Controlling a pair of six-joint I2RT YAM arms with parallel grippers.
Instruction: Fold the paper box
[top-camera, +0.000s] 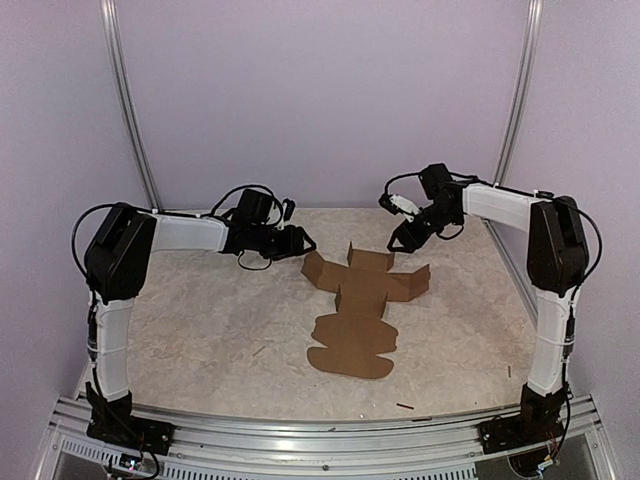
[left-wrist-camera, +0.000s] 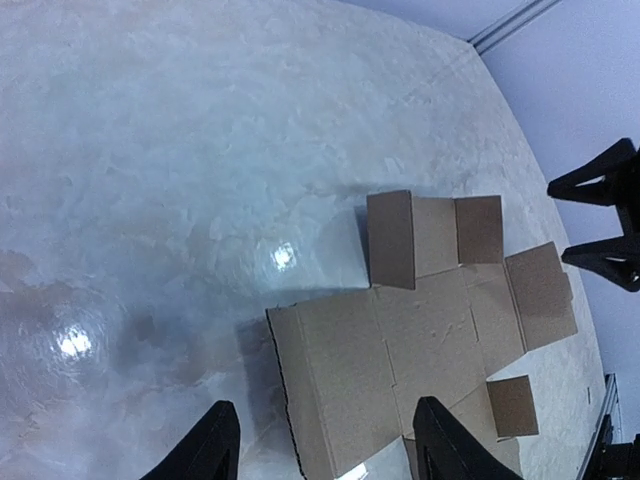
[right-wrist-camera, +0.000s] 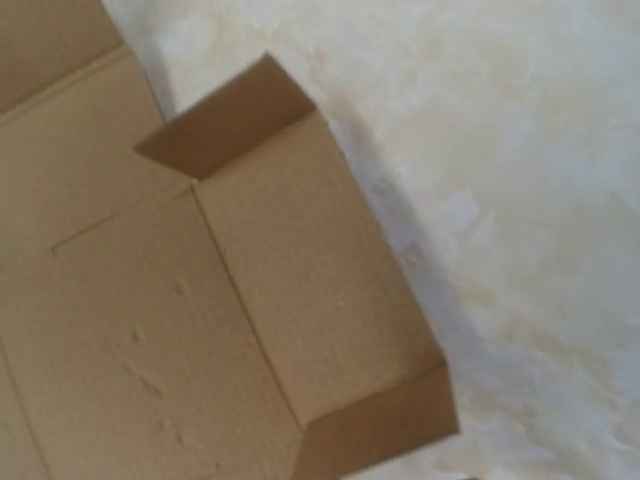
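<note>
Pale speckled tabletop (top-camera: 200, 330), lilac walls (top-camera: 320, 100) behind and to both sides. Paper box (top-camera: 360, 305) is shown as a flat brown die-cut sheet at approx. table ctr, between the two arms, not yet formed. Its rounded flaps (top-camera: 350, 358) are turned toward the arm bases. A few small flaps are seen part-raised, e.g. one standing flap (left-wrist-camera: 390, 240) in the left wrist view and a corner flap (right-wrist-camera: 225, 125) in the right wrist view; the rest lies flat.

Left gripper (top-camera: 305, 242) is held just off the sheet's far-left corner, jaws spread wide w/ nothing gripped. The sheet edge is seen below and between its fingers (left-wrist-camera: 215, 445); contact cannot be told. Right gripper (left-wrist-camera: 556, 220) is held over the far-right side, jaws likewise parted, nothing held. Its fingers are not shown in its own wrist view.

Handling (judged): the sheet is taken to be v. light and thin, stiff across each panel but hinged at the score lines, so bending is expected there if it is loaded gently. Low friction on the smooth top is likely, i.e. the sheet may be pushed away rather than folded unless one panel is pinned. Hard pinches may dent or crease it. The best hold is judged to be the free edge of a raised flap, taken near mid-edge, w/ the other gripper pressed on the base panel.
</note>
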